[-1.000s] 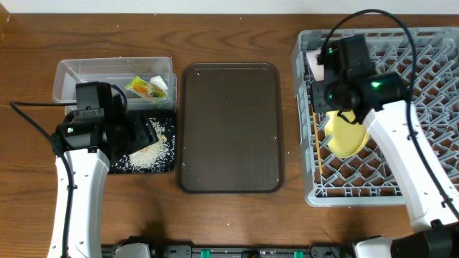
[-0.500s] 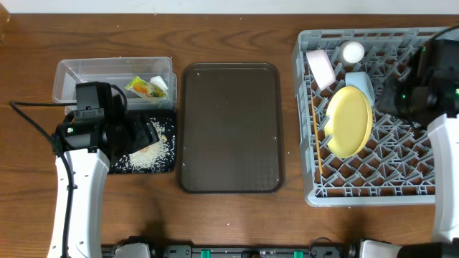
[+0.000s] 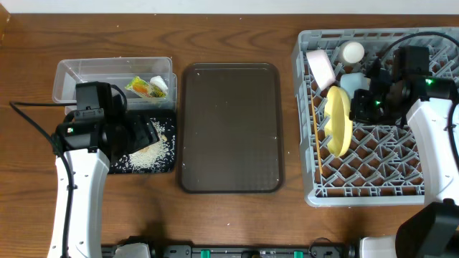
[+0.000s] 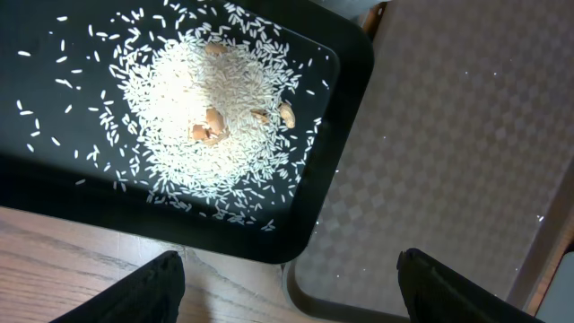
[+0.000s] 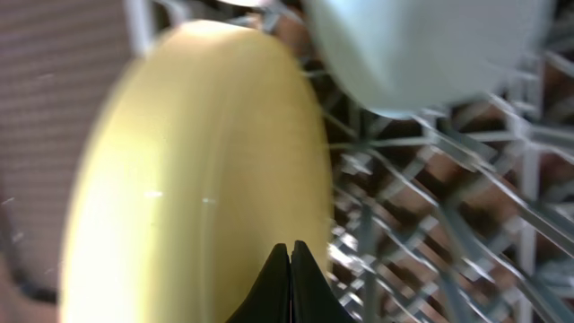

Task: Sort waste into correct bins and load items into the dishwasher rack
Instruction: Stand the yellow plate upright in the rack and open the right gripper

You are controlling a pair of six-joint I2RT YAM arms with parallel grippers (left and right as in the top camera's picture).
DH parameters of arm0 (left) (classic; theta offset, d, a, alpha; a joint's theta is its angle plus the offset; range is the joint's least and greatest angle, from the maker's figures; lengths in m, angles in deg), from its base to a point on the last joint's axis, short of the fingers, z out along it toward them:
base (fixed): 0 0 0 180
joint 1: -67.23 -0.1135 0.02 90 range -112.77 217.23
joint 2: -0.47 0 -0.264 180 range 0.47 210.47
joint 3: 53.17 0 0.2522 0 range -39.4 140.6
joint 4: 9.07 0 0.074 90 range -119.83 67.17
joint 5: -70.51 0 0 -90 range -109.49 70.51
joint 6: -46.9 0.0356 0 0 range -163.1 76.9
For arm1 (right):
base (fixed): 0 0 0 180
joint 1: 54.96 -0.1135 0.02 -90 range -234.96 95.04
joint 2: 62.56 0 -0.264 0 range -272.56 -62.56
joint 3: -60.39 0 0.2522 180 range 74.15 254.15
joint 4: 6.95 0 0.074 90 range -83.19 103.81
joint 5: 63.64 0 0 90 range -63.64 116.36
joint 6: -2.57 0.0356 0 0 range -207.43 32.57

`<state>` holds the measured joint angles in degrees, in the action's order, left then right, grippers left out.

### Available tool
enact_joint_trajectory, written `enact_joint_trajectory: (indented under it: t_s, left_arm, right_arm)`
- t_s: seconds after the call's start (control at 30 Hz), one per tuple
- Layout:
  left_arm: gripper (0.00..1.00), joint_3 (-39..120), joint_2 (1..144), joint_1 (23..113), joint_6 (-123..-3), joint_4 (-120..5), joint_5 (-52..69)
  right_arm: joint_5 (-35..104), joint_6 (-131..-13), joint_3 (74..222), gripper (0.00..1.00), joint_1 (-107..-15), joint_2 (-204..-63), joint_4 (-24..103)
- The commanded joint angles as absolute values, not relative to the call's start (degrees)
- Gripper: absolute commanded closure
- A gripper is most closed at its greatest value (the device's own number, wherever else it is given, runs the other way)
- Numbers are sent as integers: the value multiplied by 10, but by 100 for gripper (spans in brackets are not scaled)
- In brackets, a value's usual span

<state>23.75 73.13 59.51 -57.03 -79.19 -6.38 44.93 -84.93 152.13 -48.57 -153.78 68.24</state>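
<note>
The grey dishwasher rack [image 3: 373, 186] at the right holds a yellow plate [image 3: 338, 122] standing on edge, a white bowl [image 3: 321, 68], a small white cup [image 3: 352, 51], a pale blue bowl [image 3: 353, 83] and chopsticks [image 3: 316, 147]. My right gripper [image 3: 354, 110] is shut, its tips against the plate's [image 5: 197, 161] face [image 5: 290, 260], below the blue bowl [image 5: 421, 45]. The clear tub [image 3: 86, 72] holds the wrapper [image 3: 141, 87] and paper scrap [image 3: 158, 83]. Rice [image 3: 149, 152] lies in the black tray [image 3: 174, 136]. My left gripper [image 4: 287, 287] is open above that tray's near corner [image 4: 54, 179], by the rice pile [image 4: 211, 108].
The brown serving tray [image 3: 229, 129] lies between the bins and the rack; it also shows in the left wrist view [image 4: 457, 135]. A few brownish bits [image 4: 211, 130] sit in the rice pile. Bare wooden table [image 3: 229, 215] runs along the front.
The right arm swung from the rack's top left out to the right and back to the plate. The plate went from leaning flat to standing on edge. The left arm stayed still.
</note>
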Motion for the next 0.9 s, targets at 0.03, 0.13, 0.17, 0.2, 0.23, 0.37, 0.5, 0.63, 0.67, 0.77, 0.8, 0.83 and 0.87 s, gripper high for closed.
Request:
enact_joint_trajectory:
  t_s: [0.03, 0.13, 0.17, 0.2, 0.23, 0.37, 0.5, 0.63, 0.67, 0.77, 0.8, 0.83, 0.87]
  left_arm:
    - [21, 246, 735, 593, -571, -792, -71]
    - [21, 246, 735, 593, -571, -791, -71]
    - [21, 246, 735, 593, -571, -791, -71]
    - [21, 246, 735, 593, -571, -792, -71]
    - [21, 246, 735, 593, -571, -792, -71]
    - [21, 246, 735, 593, -571, -792, -71]
    - [21, 246, 735, 593, -571, -792, -71]
    - [21, 246, 735, 593, -571, -792, -71]
    - [21, 246, 735, 593, -571, -792, -71]
    - [21, 246, 735, 593, -571, -792, -71]
    - [21, 246, 735, 593, -571, -791, -71]
    - [21, 246, 735, 593, -571, -791, -71]
    - [21, 246, 735, 593, -569, -791, -71]
  right_arm:
    - [508, -884, 1524, 97, -485, -1532, 678]
    - [511, -884, 1524, 96, -485, -1532, 677]
    - [517, -885, 1524, 96, -485, -1532, 676]
    - [535, -896, 1524, 96, -485, -1532, 674]
    - [553, -907, 1524, 96, -485, -1532, 673]
    - [582, -914, 1524, 94, -486, -1532, 666]
    - [588, -914, 1524, 93, -486, -1532, 666]
    - [587, -914, 1524, 88, -485, -1532, 663]
    - [587, -914, 1525, 86, -484, -1532, 661]
    - [586, -914, 1530, 81, -482, -1532, 657]
    - [580, -913, 1534, 80, -481, -1532, 654]
    - [572, -913, 1538, 80, -481, -1531, 652]
    - [557, -913, 1543, 79, -481, -1531, 646]
